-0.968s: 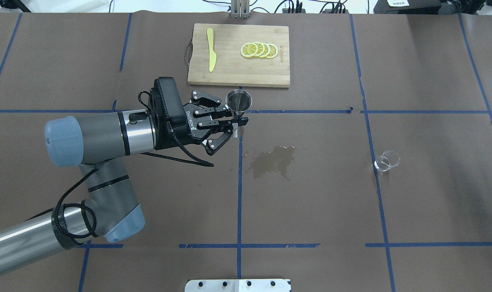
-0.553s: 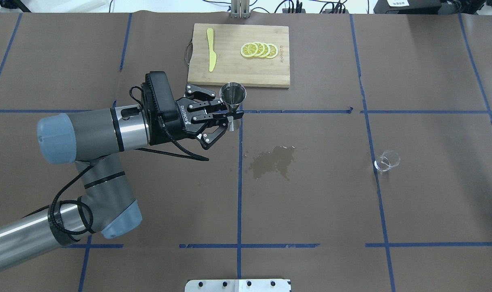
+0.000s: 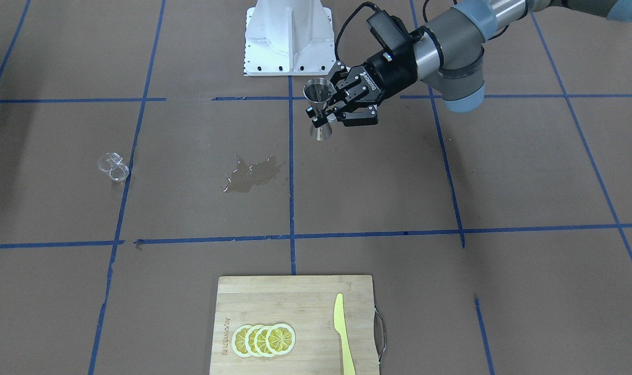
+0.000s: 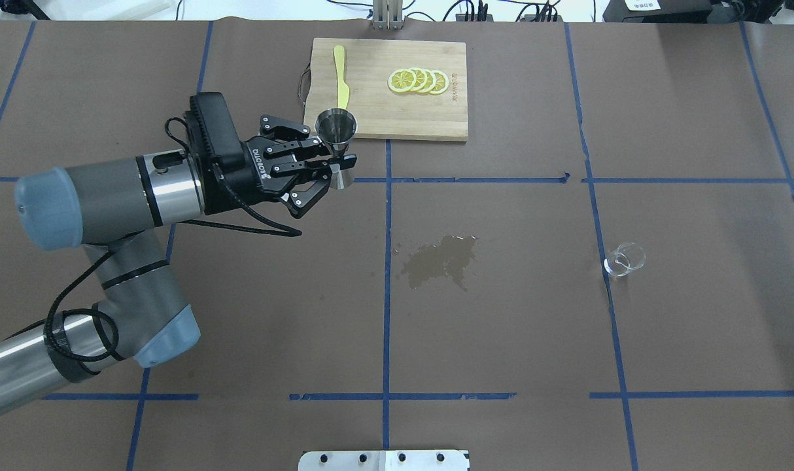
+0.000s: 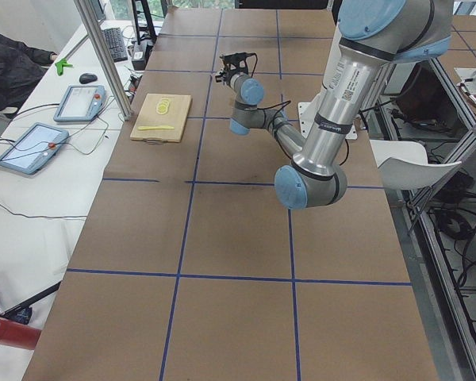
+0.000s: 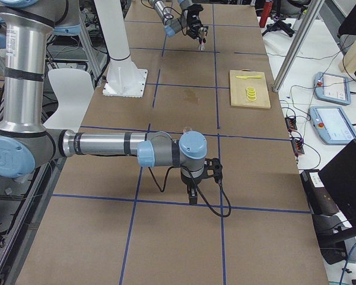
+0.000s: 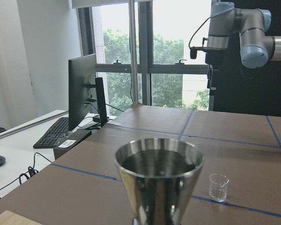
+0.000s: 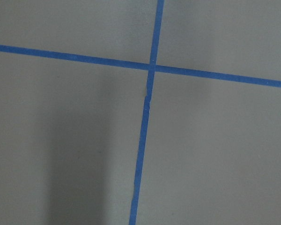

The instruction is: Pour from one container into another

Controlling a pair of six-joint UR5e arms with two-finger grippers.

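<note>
The steel jigger (image 4: 337, 137) hangs upright above the table, off the cutting board's near left corner. My left gripper (image 4: 340, 162) is shut on its narrow waist. The same jigger (image 3: 318, 107) and left gripper (image 3: 319, 115) show in the front-facing view, and the jigger's open top cone (image 7: 159, 180) fills the left wrist view. The small clear glass cup (image 4: 624, 259) stands alone on the table far to the right, also visible as the cup (image 3: 113, 166) and the cup (image 7: 218, 187). My right gripper (image 6: 191, 191) points down over the table's right end; whether it is open I cannot tell.
A wet spill patch (image 4: 439, 260) darkens the brown paper at mid-table. At the back, a bamboo cutting board (image 4: 377, 121) carries lemon slices (image 4: 418, 81) and a yellow knife (image 4: 340, 75). Blue tape lines grid the table.
My left arm has carried the jigger leftward and farther back, from the centre tape line to the board's near left corner. The cup and spill have not moved.
</note>
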